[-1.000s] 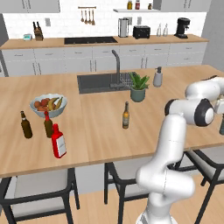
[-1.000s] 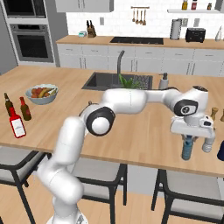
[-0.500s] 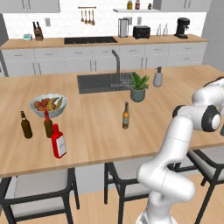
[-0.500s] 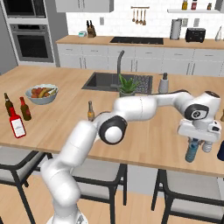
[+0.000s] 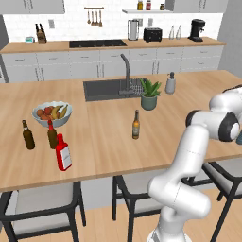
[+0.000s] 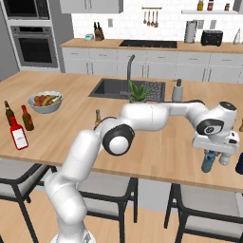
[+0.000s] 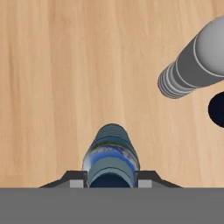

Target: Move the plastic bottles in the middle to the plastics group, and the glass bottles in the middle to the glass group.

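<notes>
Left base view looks over a long wooden table (image 5: 108, 137) with a dark sink (image 5: 106, 89) and tap set in it, and grey cabinets and a worktop with a toaster and coffee machine along the back wall. On the table's left stand a fruit bowl (image 5: 52, 113), a plain dark brown bottle (image 5: 28, 135), a dark bottle with a red top (image 5: 52, 135) and, just in front of it, the red bottle (image 5: 63, 152) with its white label. Near the middle the amber bottle (image 5: 136, 125) stands upright, with a potted plant (image 5: 150, 94) and a soap dispenser (image 5: 170, 83) behind it. The white arm rises at lower right and bends out to the right edge.

Right base view shows the arm stretched across to the table's right end, wrist pointing down. The gripper (image 6: 212, 161) is clenched on the water bottle (image 6: 208, 162), which hangs upright at the table's front edge. A dark object (image 6: 239, 163) is just beside it, cut off by the frame.

Hand view looks straight down on the water bottle's top between the fingertips (image 7: 74, 180), wood grain below, and a grey ribbed bottle (image 7: 192, 65) at upper right.
</notes>
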Tool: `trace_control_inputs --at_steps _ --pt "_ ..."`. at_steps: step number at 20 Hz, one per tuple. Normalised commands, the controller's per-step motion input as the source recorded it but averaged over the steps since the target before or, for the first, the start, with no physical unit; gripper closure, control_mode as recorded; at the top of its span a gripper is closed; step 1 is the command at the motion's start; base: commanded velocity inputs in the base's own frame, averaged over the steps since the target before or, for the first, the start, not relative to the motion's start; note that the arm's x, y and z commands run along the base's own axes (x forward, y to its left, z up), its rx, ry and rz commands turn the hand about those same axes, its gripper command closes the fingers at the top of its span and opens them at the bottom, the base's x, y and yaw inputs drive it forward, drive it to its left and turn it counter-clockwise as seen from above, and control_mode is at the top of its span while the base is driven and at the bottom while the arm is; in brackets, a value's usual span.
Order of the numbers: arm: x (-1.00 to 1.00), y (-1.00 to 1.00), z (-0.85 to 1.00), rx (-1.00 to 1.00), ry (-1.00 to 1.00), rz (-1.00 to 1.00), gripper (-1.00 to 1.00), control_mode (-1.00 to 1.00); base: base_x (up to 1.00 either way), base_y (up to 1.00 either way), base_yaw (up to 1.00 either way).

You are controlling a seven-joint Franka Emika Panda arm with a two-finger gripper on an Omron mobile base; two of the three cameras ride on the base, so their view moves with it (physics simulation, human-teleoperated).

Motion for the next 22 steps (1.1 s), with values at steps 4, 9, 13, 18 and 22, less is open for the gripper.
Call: trace_control_inputs --at_steps 4,9,13,18,22 --pt "0.0 0.03 -0.05 -0.04 -0.02 0.0 1.0 -1.0 0.0 0.0 0.0" --pt "0.11 0.0 0.07 0.0 0.01 0.0 1.0 -1.0 0.0 0.0 0.0" --pt "0.01 -0.02 0.42 0.0 0.09 0.0 1.0 -1.0 0.0 0.0 0.0" --pt "0.0 0.0 0.21 0.0 0.19 0.0 1.0 -1.0 0.0 0.0 0.0" --pt "0.0 0.0 0.0 0.0 0.14 0.0 1.0 -1.0 0.0 0.0 0.0"
